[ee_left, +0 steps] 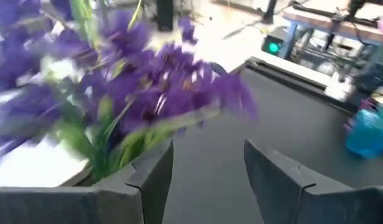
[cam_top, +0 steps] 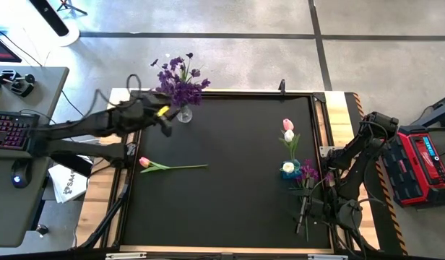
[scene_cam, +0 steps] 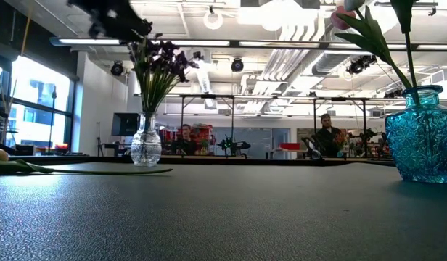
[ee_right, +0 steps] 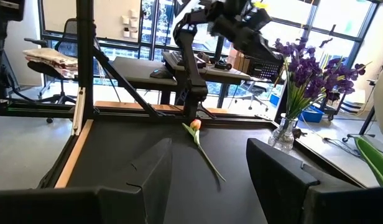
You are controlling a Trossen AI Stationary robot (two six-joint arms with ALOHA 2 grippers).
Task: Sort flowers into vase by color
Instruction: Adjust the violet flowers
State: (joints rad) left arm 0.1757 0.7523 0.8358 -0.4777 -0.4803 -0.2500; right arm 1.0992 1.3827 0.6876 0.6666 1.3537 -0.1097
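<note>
A clear glass vase [cam_top: 184, 114] [scene_cam: 146, 143] stands at the table's far edge with several purple sprays [cam_top: 179, 83] [ee_left: 148, 93] in it. My left gripper [cam_top: 166, 121] [ee_left: 208, 155] hovers open just left of that vase, above the table, with nothing between its fingers. A pink tulip [cam_top: 172, 167] [ee_right: 201, 146] lies flat on the mat. A blue vase [cam_top: 290, 168] [scene_cam: 425, 136] on the right holds a pink tulip [cam_top: 287, 125] and a white tulip [cam_top: 288, 167]. One purple spray [cam_top: 308, 174] lies beside the blue vase. My right gripper [cam_top: 303, 214] [ee_right: 208, 152] waits open at the near right.
A raised wooden rim [cam_top: 107, 188] frames the black mat. A desk with a keyboard [cam_top: 9, 130] stands off the table's left side, and a red case [cam_top: 423, 162] sits off its right side. People [scene_cam: 326, 130] sit far back in the room.
</note>
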